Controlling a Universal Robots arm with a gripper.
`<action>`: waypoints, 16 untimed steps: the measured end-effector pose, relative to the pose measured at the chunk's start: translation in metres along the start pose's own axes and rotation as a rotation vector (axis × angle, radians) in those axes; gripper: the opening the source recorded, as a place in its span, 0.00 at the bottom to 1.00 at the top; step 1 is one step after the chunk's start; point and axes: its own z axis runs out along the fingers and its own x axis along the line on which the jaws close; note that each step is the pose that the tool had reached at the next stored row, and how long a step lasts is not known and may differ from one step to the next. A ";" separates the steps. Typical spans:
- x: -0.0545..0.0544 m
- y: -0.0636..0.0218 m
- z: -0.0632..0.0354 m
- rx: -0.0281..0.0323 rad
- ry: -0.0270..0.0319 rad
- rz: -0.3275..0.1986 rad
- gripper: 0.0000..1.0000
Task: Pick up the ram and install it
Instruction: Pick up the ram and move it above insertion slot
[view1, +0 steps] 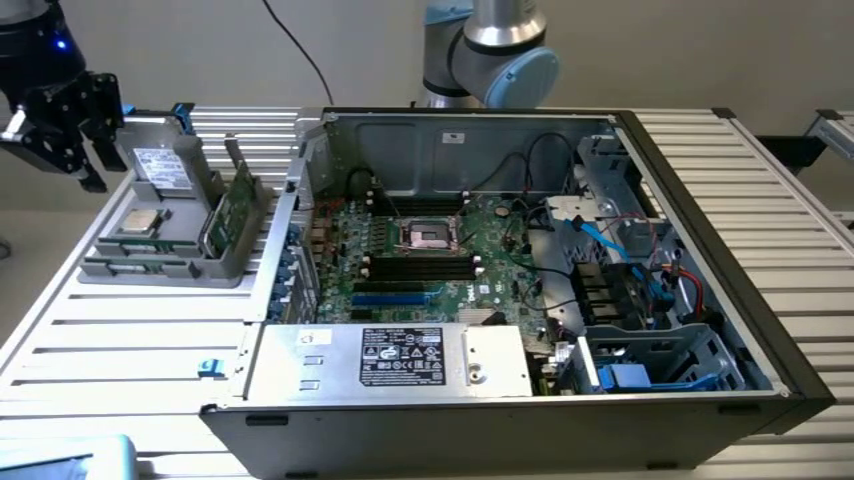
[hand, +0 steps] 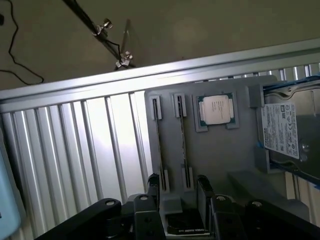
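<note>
- Exterior view: the gripper (view1: 88, 160) hangs in the air at this view's left, above and just outside the grey parts tray (view1: 160, 268). It touches nothing.
- Exterior view: the ram (view1: 238, 215) stands on its long edge in the tray, on the side nearest the camera. A boxy drive (view1: 160, 165) and a processor chip (view1: 140, 222) share the tray.
- Exterior view: the dark memory slots (view1: 420, 266) on the motherboard (view1: 501, 250) sit just below the processor socket (view1: 430, 235). I see no stick in them, so I judge that nothing is installed yet.
- Wrist view: the gripper (hand: 177, 200) looks down on the tray (hand: 220, 155) with its fingers (hand: 152, 187) spread and nothing between them.
- Wrist view: the ram (hand: 184, 145) shows edge-on as a thin line in its tray slot, roughly in line with the gap between the fingers. A second slot (hand: 157, 145) lies beside it; I cannot tell its contents.
- Status: pick-up not made, ram untouched in the tray, and install not begun.
</note>
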 end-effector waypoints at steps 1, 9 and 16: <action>0.000 -0.0001 0.0019 0.0001 0.0001 -0.003 0.43; 0.000 -0.0006 0.0164 0.0002 0.0005 -0.020 0.43; 0.003 -0.0014 0.0293 0.0002 0.0005 -0.024 0.45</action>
